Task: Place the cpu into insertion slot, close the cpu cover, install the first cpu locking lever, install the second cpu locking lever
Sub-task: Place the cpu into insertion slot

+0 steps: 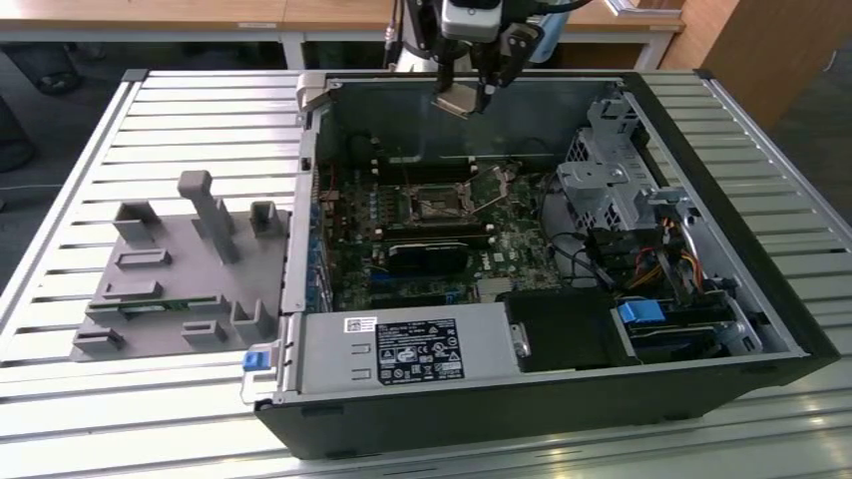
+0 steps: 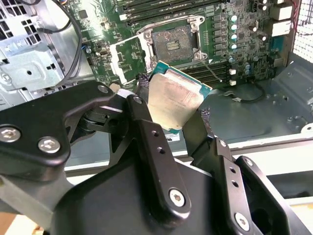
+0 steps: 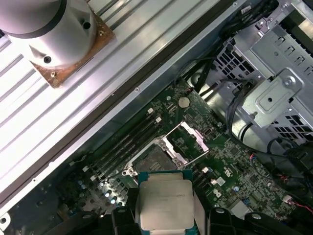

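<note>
Two matte black fingers (image 2: 146,132) clamp the cpu (image 2: 176,98), a flat square with dull silvery face; the gripper (image 2: 173,122) hangs well above the dark, metal-rimmed insertion slot (image 2: 171,45).

The arm (image 1: 460,15) is silver-grey with black parts, and a thin dark cable (image 1: 395,35) hangs by it. Its base (image 3: 39,19) is a big round grey tube with small dark holes. The base sits on a square plate (image 3: 73,68) that looks brown and rusty, with small bolts (image 3: 100,33) near its edges. The gripper (image 2: 176,115) is all black. It is made of thick bars with rounded ends, joined like links. Shiny round screws (image 2: 177,197) sit in the bars. The long fingers (image 2: 154,147) have small holes in a row.
</note>
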`<state>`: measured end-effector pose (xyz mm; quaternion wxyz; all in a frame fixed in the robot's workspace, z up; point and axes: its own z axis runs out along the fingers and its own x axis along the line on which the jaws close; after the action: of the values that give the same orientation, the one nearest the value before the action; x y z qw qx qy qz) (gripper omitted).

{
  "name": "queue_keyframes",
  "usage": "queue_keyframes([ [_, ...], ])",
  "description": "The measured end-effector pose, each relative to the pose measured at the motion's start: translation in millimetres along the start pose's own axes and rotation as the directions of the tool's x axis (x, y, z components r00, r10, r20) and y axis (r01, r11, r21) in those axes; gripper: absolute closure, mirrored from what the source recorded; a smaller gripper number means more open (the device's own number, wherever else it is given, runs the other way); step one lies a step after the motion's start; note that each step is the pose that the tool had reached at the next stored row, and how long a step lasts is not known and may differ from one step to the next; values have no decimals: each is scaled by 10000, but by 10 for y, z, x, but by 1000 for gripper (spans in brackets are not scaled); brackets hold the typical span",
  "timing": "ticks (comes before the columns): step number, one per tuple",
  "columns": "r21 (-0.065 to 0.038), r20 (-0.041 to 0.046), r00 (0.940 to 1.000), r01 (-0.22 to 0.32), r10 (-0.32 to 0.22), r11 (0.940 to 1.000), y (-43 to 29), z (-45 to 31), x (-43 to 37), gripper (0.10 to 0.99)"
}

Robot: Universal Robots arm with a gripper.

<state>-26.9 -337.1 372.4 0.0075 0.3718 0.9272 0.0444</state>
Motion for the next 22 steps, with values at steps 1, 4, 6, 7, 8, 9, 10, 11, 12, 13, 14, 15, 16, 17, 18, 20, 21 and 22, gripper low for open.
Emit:
queue_keyframes([
  [1,-1,7,10000,-78,78,10000,1,1,2,557],
  [4,-6,32,9994,-353,353,9994,3,6,4,557],
  [6,-8,47,9986,-519,519,9987,6,7,7,557],
  [7,-9,53,9983,-579,579,9983,6,8,7,557],
  [8,-11,58,9979,-643,643,9979,5,10,7,557],
  [9,-15,62,9975,-703,703,9975,6,13,8,557],
  [10,-14,66,9972,-743,743,9972,7,13,10,557],
  [11,-16,70,9969,-782,782,9969,7,15,11,557],
  [12,-18,74,9965,-832,832,9965,7,16,12,557],
  [13,-19,79,9961,-884,884,9961,7,17,14,557],
  [14,-19,84,9956,-939,939,9956,6,18,15,557],
  [15,-21,90,9949,-1009,1009,9949,4,19,18,557],
  [16,-23,97,9940,-1087,1087,9941,2,21,20,557],
  [17,-25,104,9931,-1165,1166,9932,0,23,22,557],
  [18,-28,110,9922,-1241,1241,9923,0,25,22,557],
  [20,-34,123,9900,-1404,1405,9901,-3,29,24,557],
  [21,-36,128,9890,-1470,1470,9891,-1,31,26,557],
  [22,-38,136,9877,-1556,1556,9878,-3,32,27,557],
])
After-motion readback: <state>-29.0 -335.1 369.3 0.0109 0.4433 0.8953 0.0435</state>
